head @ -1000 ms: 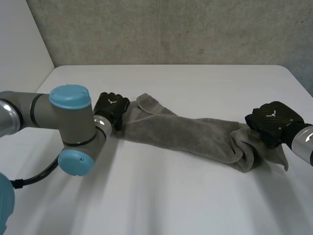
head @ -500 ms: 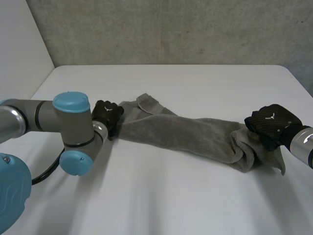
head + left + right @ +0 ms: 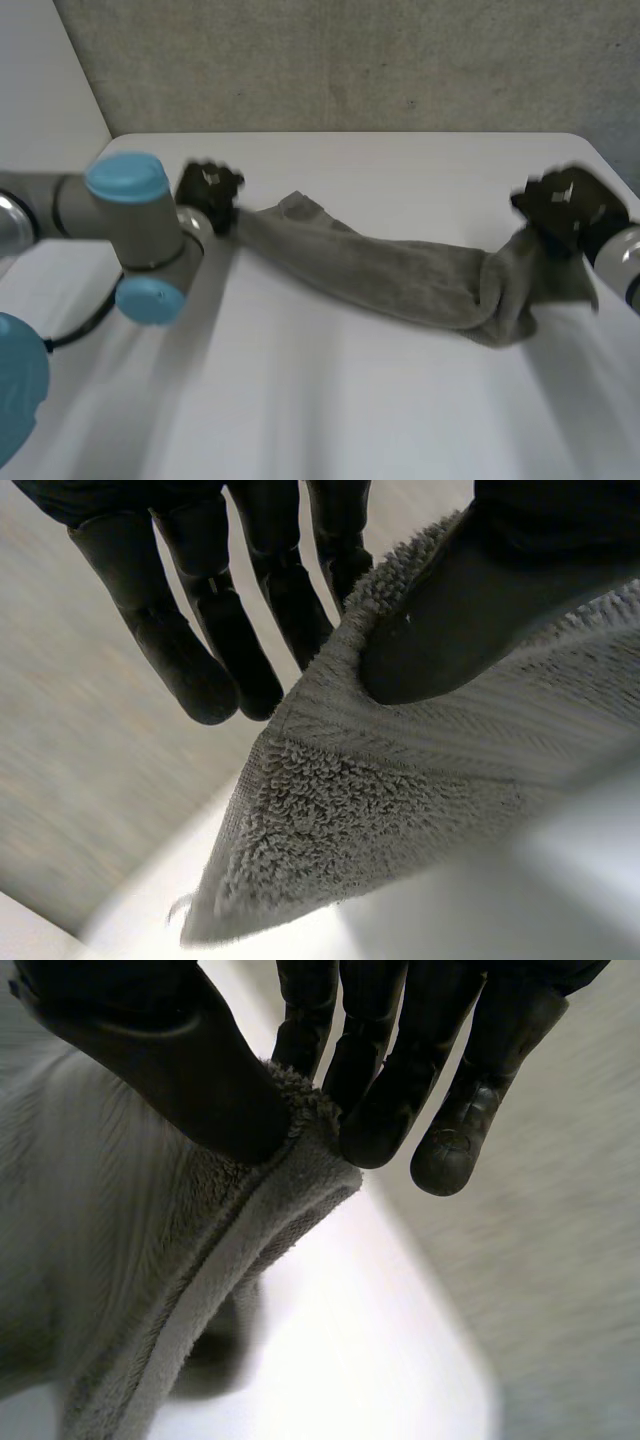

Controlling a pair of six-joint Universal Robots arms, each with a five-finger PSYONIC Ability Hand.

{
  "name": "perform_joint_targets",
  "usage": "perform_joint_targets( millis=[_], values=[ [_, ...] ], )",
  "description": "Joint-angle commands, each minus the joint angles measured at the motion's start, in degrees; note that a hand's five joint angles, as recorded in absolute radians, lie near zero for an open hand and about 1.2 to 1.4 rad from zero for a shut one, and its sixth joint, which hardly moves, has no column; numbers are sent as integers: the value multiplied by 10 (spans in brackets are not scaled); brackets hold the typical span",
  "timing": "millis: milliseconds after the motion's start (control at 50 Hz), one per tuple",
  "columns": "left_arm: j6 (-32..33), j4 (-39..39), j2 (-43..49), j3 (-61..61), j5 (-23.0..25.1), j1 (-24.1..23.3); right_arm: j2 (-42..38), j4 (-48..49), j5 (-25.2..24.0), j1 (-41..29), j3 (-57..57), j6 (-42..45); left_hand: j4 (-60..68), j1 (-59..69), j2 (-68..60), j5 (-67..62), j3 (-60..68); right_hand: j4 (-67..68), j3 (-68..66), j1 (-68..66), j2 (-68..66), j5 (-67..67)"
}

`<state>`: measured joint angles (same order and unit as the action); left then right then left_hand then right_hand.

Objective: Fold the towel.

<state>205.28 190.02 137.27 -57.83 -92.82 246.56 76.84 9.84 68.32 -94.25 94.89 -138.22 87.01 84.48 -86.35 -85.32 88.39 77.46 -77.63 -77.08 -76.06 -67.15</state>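
right hand (image 3: 400,1070) — thumb and fingers pinching towel (image 3: 130,1290) edge | towel hangs over white table (image 3: 360,1360)

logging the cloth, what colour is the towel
Grey, plain terry towel; clearest in the left wrist view.

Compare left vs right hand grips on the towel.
Left hand holds the towel's left end, right hand its right end. Cloth leaves the left hand narrow and stretched; by the right hand it bunches into a sagging fold. Shared: each pinches cloth between thumb and fingers.
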Motion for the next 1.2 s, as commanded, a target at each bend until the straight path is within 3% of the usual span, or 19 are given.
perform_joint_targets(
  millis=[20,60,140,240,340,380,440,500,600,680,780,1000,1100,1120,1140,1160,1180,1200],
  values=[
    [-47,55,-75,81,-3,13,35,276,79,-44,-18,-110,-70,-45,63,153,-84,25,-24,-29,-39,-28],
    [-97,92,-134,76,-5,16,73,364,108,-53,-9,-158,-70,-45,63,153,-84,25,-24,-29,-39,-28],
    [-126,105,-177,54,0,19,85,352,107,-54,-5,-176,-70,-45,63,153,-84,25,-24,-29,-39,-28],
    [-128,104,-208,1,10,21,87,276,88,-55,2,-177,-70,-45,63,153,-84,25,-24,-29,-39,-28],
    [-127,73,-213,-62,25,26,79,156,33,-52,7,-152,-70,-45,63,153,-84,25,-24,-29,-39,-28],
    [-127,33,-208,-106,27,39,61,80,-18,-47,16,-110,-70,-45,63,153,-84,25,-24,-29,-39,-28],
    [-127,-4,-206,-151,28,46,39,27,-49,-42,35,-50,-70,-45,63,153,-84,25,-24,-29,-39,-28],
    [-127,-23,-206,-202,31,46,31,5,-55,-35,45,-18,-70,-45,63,153,-84,25,-24,-29,-39,-28],
    [-125,-26,-211,-267,44,45,-9,-70,-51,-2,81,107,-70,-45,63,153,-84,25,-24,-29,-39,-28],
    [-125,-29,-216,-295,51,44,-13,-99,-54,16,91,124,-70,-45,63,153,-84,25,-24,-29,-39,-28],
    [-125,-32,-248,-316,53,45,14,-134,-54,26,98,124,-70,-45,63,153,-84,25,-24,-29,-39,-28],
    [-127,-25,-330,-356,56,76,118,-238,-104,96,124,161,-70,-45,63,153,-84,25,-24,-29,-39,-28],
    [-129,-25,-354,-371,75,75,152,-368,-115,156,135,292,-70,-45,63,153,-84,25,-24,-29,-39,-28],
    [-129,-25,-354,-371,75,75,151,-428,-115,179,141,353,-70,-45,63,153,-84,25,-24,-29,-39,-28],
    [-130,-25,-358,-374,77,74,151,-475,-118,201,144,408,-70,-45,63,153,-84,-37,39,33,23,34],
    [-130,-25,-358,-374,77,74,151,-475,-118,202,144,408,-70,-45,63,153,-84,-38,40,34,24,35],
    [-129,-24,-358,-376,77,74,152,-510,-131,221,138,438,-70,-45,63,153,-84,-374,376,371,360,371],
    [-129,-24,-358,-377,77,70,152,-513,-154,231,132,435,-70,-45,63,153,-84,-538,539,534,524,534]
  ],
)
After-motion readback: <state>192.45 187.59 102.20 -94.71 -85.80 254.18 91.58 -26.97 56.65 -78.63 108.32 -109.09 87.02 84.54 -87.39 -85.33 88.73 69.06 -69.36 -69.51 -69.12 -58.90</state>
